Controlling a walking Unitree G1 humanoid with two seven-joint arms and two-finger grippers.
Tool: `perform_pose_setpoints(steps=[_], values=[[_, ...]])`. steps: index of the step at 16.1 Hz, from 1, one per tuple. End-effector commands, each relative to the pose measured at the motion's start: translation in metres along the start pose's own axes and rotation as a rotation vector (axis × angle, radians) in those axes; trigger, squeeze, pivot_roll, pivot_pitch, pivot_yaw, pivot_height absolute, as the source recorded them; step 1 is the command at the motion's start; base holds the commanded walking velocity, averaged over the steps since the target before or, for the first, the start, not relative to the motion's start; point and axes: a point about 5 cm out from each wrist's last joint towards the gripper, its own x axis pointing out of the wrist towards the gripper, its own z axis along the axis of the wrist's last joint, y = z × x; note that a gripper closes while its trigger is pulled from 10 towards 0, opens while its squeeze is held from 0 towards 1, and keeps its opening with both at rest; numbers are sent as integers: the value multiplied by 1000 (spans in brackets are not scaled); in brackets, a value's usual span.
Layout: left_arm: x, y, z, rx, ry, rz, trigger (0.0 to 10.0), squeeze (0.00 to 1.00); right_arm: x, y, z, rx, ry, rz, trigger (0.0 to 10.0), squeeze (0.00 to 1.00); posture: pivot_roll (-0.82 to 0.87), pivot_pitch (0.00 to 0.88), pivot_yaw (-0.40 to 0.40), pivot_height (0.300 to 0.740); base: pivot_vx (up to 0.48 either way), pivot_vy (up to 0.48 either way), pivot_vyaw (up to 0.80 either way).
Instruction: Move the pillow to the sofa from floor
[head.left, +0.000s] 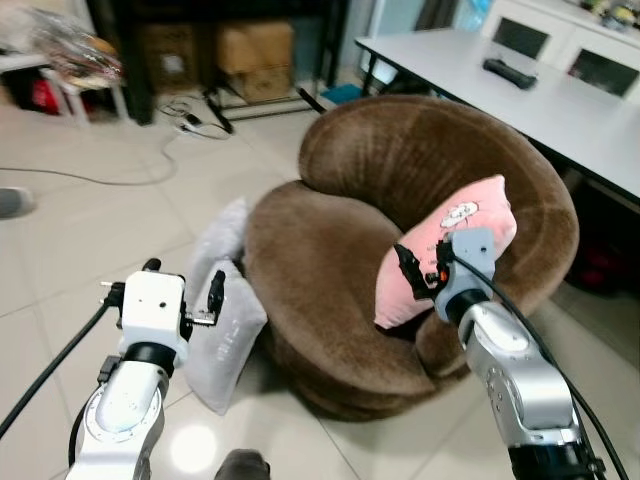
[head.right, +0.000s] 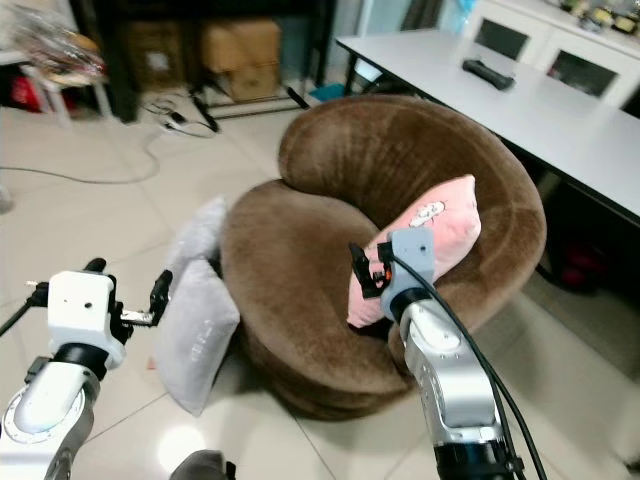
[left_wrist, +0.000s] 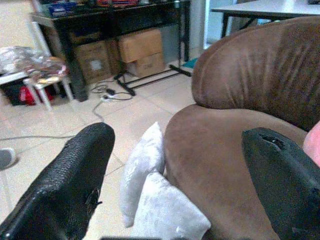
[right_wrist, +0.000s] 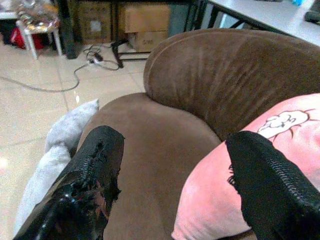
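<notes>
A pink pillow (head.left: 472, 218) with a cartoon print leans on the right side of the round brown sofa (head.left: 320, 245). Two grey pillows stand on the floor against the sofa's left side, one nearer (head.left: 228, 340) and one behind it (head.left: 222, 238). My right gripper (head.left: 420, 268) is open just in front of the pink pillow's lower edge; in the right wrist view one finger (right_wrist: 270, 185) overlaps the pink pillow (right_wrist: 215, 200). My left gripper (head.left: 185, 270) is open above the floor, just left of the nearer grey pillow (left_wrist: 167, 212).
A white table (head.left: 540, 100) with a black remote (head.left: 510, 72) stands behind the sofa on the right. Cardboard boxes (head.left: 255, 50) sit under a dark shelf at the back. Cables (head.left: 180, 125) trail over the tiled floor. A grey shoe (head.left: 12, 202) is at the left edge.
</notes>
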Motion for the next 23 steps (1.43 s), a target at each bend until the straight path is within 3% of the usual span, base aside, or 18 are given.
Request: perform_pose_setpoints(steps=[1, 15, 23], values=[[0, -5, 4, -5, -15, -13, 10000, 0, -2, -7, -5, -9, 18, -18, 10000, 0, 111, 0, -127, 740, 0, 326, 0], [3, -3, 2, -1, -13, -9, 10000, 0, 1, -8, -10, -51, 38, -24, 10000, 0, 113, 0, -129, 740, 0, 327, 0], [4, -2, 2, 4, -14, -4, 10000, 0, 1, 1, -12, -38, 42, 36, 10000, 0, 118, 0, -132, 740, 0, 361, -65]])
